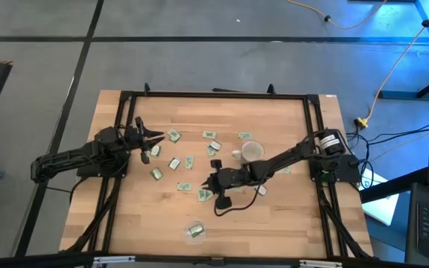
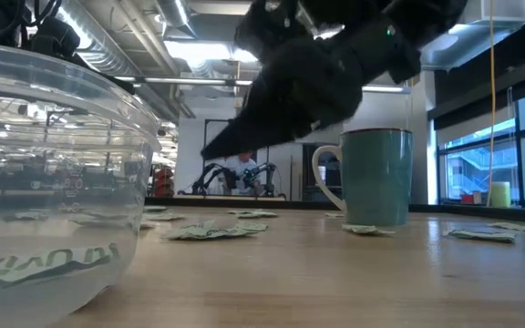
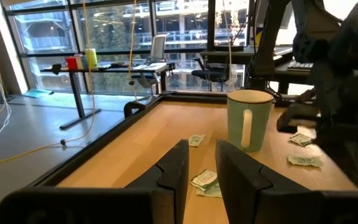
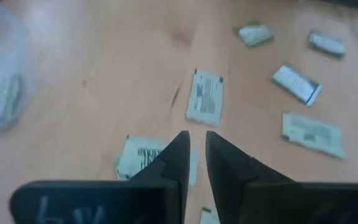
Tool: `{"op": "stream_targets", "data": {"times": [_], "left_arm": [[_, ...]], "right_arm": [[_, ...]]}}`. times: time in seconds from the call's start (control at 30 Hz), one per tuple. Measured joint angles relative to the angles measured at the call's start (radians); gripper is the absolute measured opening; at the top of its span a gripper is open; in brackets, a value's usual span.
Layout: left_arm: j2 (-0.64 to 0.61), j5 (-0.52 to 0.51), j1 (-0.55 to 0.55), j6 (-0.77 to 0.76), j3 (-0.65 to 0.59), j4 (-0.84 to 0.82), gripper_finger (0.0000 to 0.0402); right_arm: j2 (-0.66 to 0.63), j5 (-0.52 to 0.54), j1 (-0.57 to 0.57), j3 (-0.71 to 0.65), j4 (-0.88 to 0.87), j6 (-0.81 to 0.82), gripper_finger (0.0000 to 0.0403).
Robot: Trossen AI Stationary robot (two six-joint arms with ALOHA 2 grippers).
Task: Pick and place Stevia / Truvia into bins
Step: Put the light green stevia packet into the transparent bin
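Many green-and-white sachets [image 1: 174,163] lie scattered over the wooden table [image 1: 289,223], and we see our right gripper [image 1: 208,183] reaching out over the middle of them. In the right wrist view its two dark fingers [image 4: 178,154] stand with only a narrow gap between them, nothing pinched in it. A sachet [image 4: 139,155] lies flat on the wood right under the fingertips, and another one [image 4: 205,97] lies just ahead of them. The clear dish [image 1: 195,231] sits near this gripper, toward the table's front edge, with a sachet [image 2: 39,262] already lying in it. Behind the right arm stands the mug [image 1: 252,151], with more sachets around it. Our left gripper [image 1: 157,138] waits off at the left side of the table, its fingers [image 3: 174,171] a small way apart and empty, a few sachets [image 3: 205,180] on the table just ahead of them.
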Motion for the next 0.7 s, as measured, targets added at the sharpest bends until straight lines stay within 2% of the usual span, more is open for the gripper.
{"op": "stream_targets", "data": {"times": [0.17,0.23,0.4,0.7], "left_arm": [[0.0,-0.001,0.0,0.0,0.0,0.003,0.0075],[0.0,-0.001,0.0,0.0,0.0,0.003,0.0075],[0.0,-0.001,0.0,0.0,0.0,0.004,0.0075],[0.001,-0.007,0.0,0.0,0.0,0.012,0.0075]], "right_arm": [[0.023,-0.001,0.001,0.0,0.001,0.0,0.0053],[0.024,-0.001,0.001,0.023,-0.061,0.011,0.0053],[0.027,-0.001,0.001,0.178,-0.346,0.013,0.0051],[0.146,0.0,0.001,0.362,-0.507,-0.022,0.0049]]}}
